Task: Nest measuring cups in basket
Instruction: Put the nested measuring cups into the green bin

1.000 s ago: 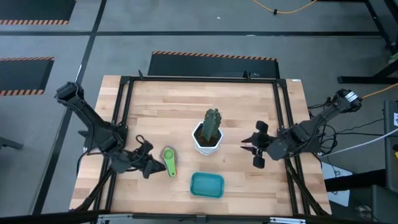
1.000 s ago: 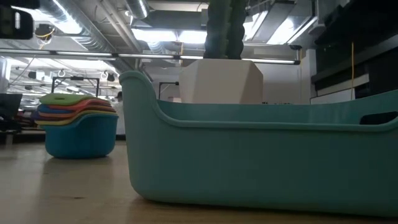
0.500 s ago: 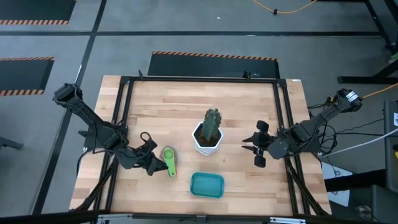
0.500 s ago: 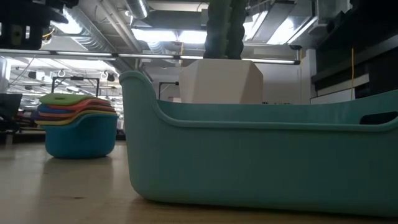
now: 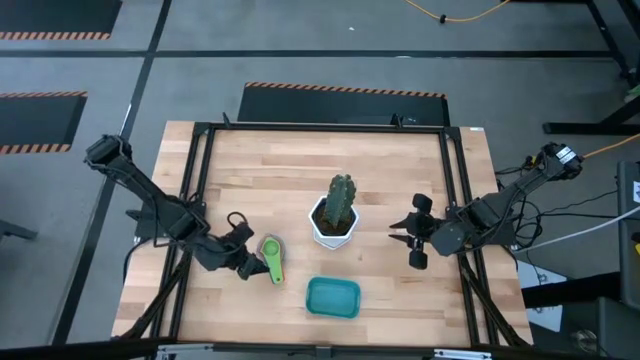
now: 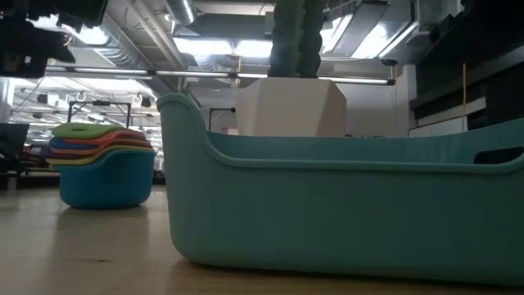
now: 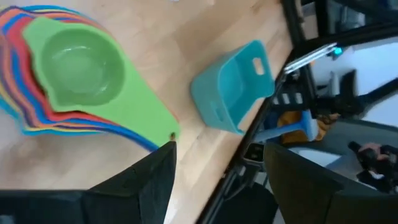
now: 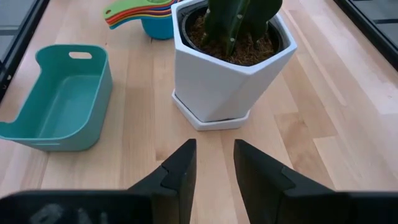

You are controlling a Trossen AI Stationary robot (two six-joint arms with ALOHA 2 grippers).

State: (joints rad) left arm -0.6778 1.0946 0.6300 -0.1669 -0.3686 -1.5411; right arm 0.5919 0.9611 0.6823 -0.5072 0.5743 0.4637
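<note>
High view shows the nested measuring cups standing free on the table, at ten o'clock from the teal basket, the left gripper apparently open and empty beside them, the right gripper parted, idle.

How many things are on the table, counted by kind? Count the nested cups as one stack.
Stack of cups: 1
Basket: 1
Potted cactus: 1
Total: 3
</note>
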